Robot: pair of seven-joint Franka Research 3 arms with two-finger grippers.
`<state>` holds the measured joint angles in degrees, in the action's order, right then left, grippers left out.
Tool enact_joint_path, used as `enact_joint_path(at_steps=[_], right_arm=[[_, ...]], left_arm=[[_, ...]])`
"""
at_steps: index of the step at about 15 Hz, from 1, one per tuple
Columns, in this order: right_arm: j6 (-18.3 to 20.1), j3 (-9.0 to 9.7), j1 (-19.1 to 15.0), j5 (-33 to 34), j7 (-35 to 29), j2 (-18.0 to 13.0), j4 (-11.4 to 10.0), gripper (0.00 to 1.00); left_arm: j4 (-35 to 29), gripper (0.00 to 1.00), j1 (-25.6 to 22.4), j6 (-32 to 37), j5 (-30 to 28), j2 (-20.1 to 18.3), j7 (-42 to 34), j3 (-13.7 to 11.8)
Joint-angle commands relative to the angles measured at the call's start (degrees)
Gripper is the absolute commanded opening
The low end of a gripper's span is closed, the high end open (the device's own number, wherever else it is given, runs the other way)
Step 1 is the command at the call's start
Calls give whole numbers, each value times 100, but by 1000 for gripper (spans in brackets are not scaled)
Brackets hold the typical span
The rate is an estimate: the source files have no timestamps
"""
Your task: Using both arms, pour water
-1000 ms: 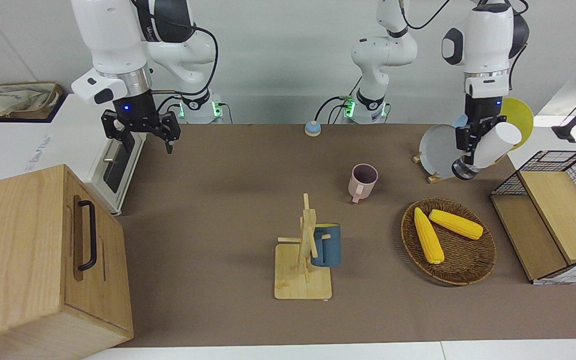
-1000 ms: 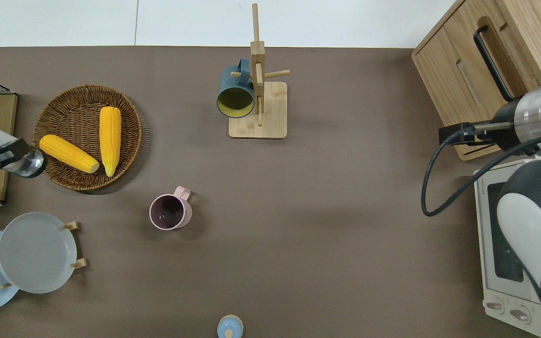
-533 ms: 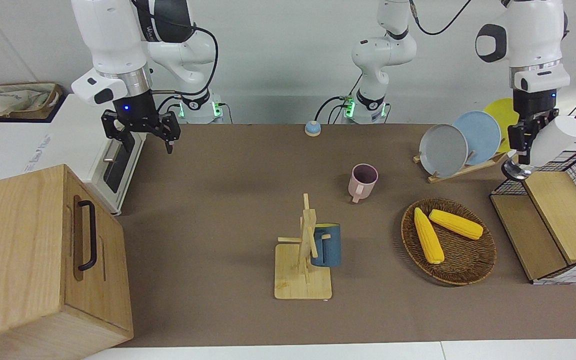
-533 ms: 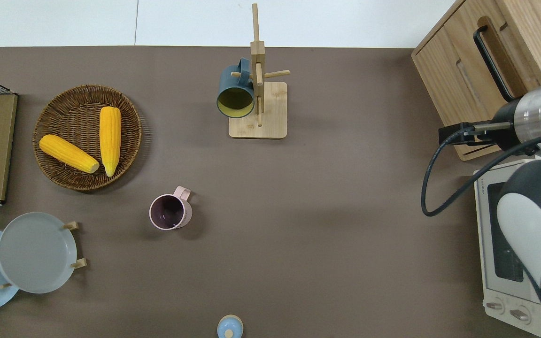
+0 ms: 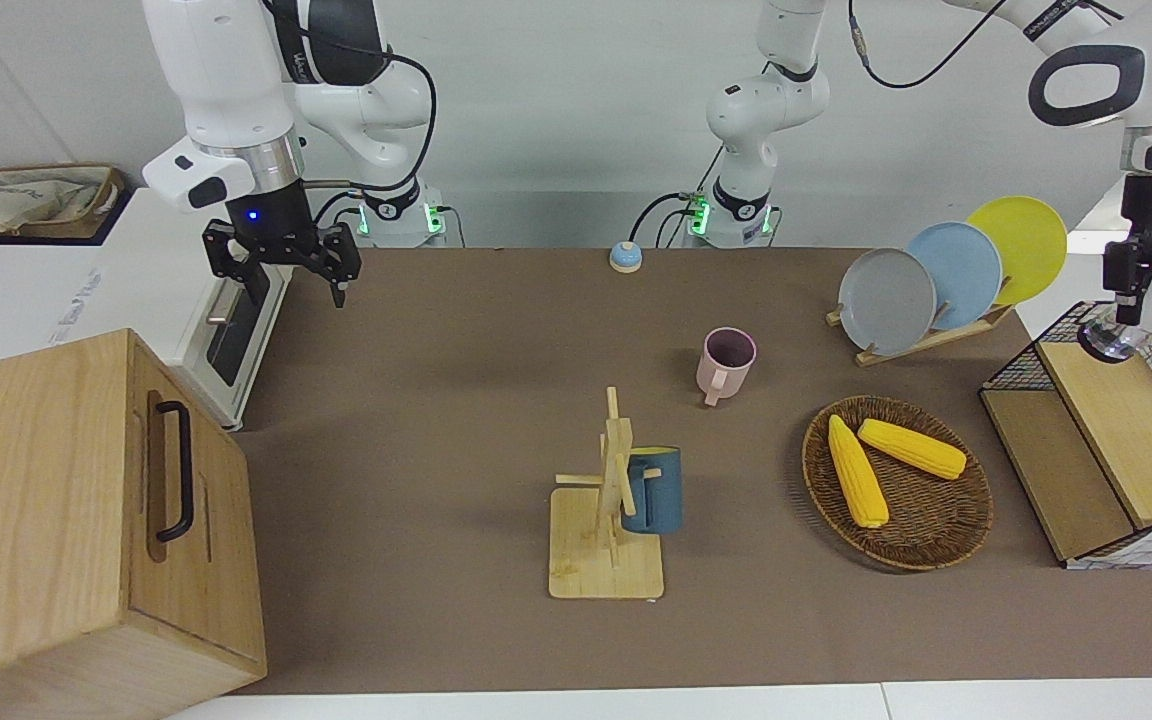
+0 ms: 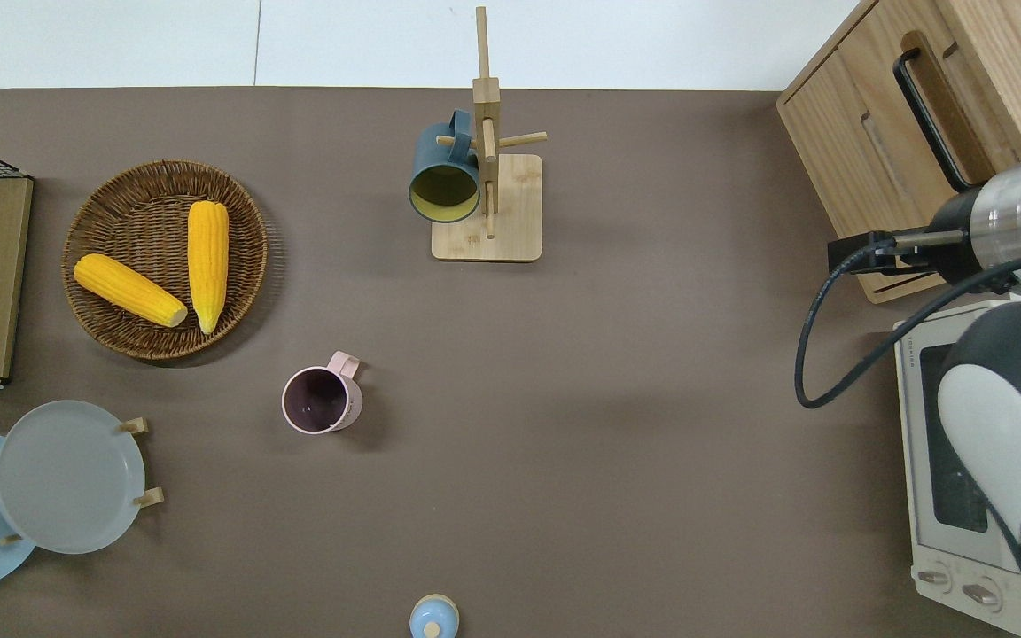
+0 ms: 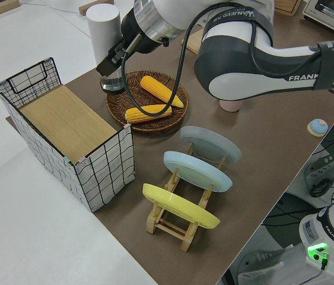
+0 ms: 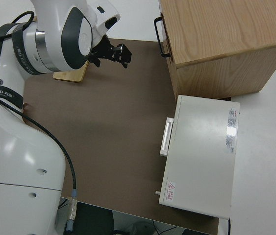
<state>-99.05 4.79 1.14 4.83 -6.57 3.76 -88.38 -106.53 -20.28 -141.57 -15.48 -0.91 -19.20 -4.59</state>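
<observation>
Carrying phase: left gripper (image 5: 1132,300) pinching tilted white cylindrical bottle (image 7: 104,29) above wire-mesh shelf basket (image 7: 104,169). Right gripper (image 5: 286,262) spread, parked. Next likely: lowering bottle onto shelf.

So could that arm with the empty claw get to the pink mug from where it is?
Probably yes. The right end effector is open and holds nothing, and only bare table lies between it and the pink mug, which stands upright in the open.

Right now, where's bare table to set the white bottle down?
Widest bare patch: between the pink mug, the mug tree and the toaster oven. Crowded at the left arm's end: corn basket, plate rack, wire crate.
</observation>
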Motion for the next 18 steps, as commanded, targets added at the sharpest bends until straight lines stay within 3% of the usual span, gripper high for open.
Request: enact_joint_path(at_steps=[1, 6, 9, 18], right_arm=[[26, 22, -52, -123, 50, -42, 5, 990], [26, 22, -52, -123, 50, -42, 5, 990], [26, 22, -52, -123, 50, -33, 5, 990], [26, 22, -52, -123, 50, -33, 5, 990]], left_arm=[[605, 0, -588, -55, -1041, 538, -1642, 55], [695, 0, -1064, -55, -2335, 934, -3368, 64], [835, 0, -1118, -63, -2828, 1145, -3862, 72], [1442, 0, -1074, -63, -2978, 1901, -4144, 187]])
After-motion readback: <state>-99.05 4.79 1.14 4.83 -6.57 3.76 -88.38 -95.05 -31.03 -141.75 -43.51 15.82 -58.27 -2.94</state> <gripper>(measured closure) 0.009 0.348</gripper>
